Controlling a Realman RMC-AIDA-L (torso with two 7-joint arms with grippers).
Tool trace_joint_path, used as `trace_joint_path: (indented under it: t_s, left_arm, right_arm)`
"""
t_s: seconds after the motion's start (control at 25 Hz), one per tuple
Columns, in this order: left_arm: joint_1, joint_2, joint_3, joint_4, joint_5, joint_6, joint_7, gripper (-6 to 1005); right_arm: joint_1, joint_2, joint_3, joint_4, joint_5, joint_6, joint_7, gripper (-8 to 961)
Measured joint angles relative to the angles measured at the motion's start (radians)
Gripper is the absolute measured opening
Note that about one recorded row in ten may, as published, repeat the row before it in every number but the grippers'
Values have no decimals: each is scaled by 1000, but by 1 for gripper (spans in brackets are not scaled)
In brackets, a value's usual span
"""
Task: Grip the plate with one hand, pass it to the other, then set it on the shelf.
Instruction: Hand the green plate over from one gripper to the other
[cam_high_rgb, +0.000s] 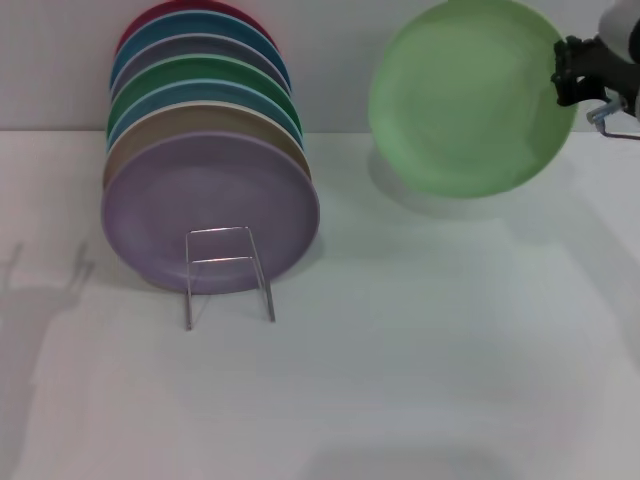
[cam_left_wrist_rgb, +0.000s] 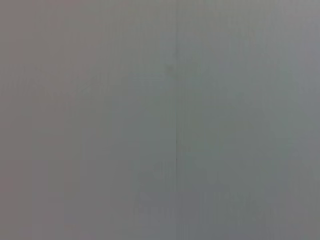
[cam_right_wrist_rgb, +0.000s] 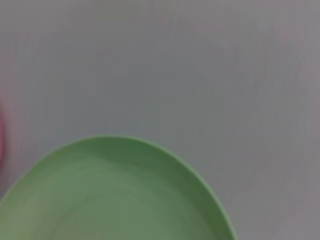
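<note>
Wire shelf (cam_high_rgb: 229, 272) stands at counter (cam_high_rgb: 420, 380) left, fronting lavender plate (cam_high_rgb: 210, 210) of stack. Plate (cam_high_rgb: 468, 97) held aloft, upper right, rim clamped in right gripper (cam_high_rgb: 568, 78) jaws. Step: grip complete, handover pending. Left gripper not visible; must approach free rim.

plate (cam_high_rgb: 465, 100): plain pale mint green, matte, no pattern
right gripper (cam_high_rgb: 572, 72): black, with a pale blue-grey part behind it
shelf (cam_high_rgb: 228, 272): thin silvery wire
front plate of the stack (cam_high_rgb: 210, 210): lavender, plain
plates behind it (cam_high_rgb: 200, 85): tan, light blue, darker green with a pale rim, grey-purple, blue, and crimson at the back
worktop (cam_high_rgb: 400, 350): plain white
wall (cam_high_rgb: 330, 60): pale grey-white
</note>
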Motion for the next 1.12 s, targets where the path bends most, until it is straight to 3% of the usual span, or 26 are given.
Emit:
trace_joint_path:
  t_s: [0.04, 0.08, 0.12, 0.2, 0.32, 0.36, 0.44, 0.48, 0.52, 0.6, 0.64, 0.68, 0.72, 0.92, 1.12]
  left_arm:
    - [0, 0, 0, 1, 0, 0, 0, 809]
    - [0, 0, 0, 1, 0, 0, 0, 809]
    - [1, 0, 0, 1, 0, 0, 0, 809]
    - [2, 0, 0, 1, 0, 1, 0, 810]
    - [19, 0, 4, -2, 1, 14, -5, 810]
    - [19, 0, 4, -2, 1, 14, -5, 810]
    - [35, -1, 21, -5, 1, 25, -9, 810]
    - [35, -1, 21, -5, 1, 25, -9, 810]
    - [41, -2, 40, -6, 1, 29, -10, 810]
    - [43, -2, 46, -6, 1, 32, -10, 810]
    - [49, -4, 60, -12, 1, 48, -11, 810]
    - [52, -5, 61, -16, 0, 52, -11, 810]
    - [56, -6, 61, -23, -2, 55, -11, 810]
    - [77, -7, 66, -56, -2, 63, -14, 810]
    - [99, -6, 85, -76, -1, 88, -17, 810]
  right_arm:
    - [-27, 1, -34, -33, 5, -113, 1, 17]
    - [-27, 1, -34, -33, 5, -113, 1, 17]
    - [-50, 2, -72, -81, 10, -224, 4, 17]
    - [-61, 3, -95, -108, 13, -290, 8, 17]
    - [-96, 4, -183, -216, 22, -541, 42, 17]
    - [-96, 4, -183, -216, 22, -541, 42, 17]
    - [-105, 4, -232, -315, 23, -724, 96, 17]
    - [-105, 4, -232, -315, 23, -724, 96, 17]
    - [-102, 4, -259, -398, 24, -838, 134, 17]
    - [-99, 5, -270, -435, 24, -890, 147, 17]
    - [-95, 5, -293, -515, 24, -1008, 183, 17]
    - [-95, 5, -293, -515, 24, -1008, 183, 17]
    - [-93, 6, -318, -583, 28, -1114, 215, 17]
    - [-117, 6, -375, -643, 84, -1255, 230, 17]
    - [-191, 8, -485, -710, 121, -1440, 228, 17]
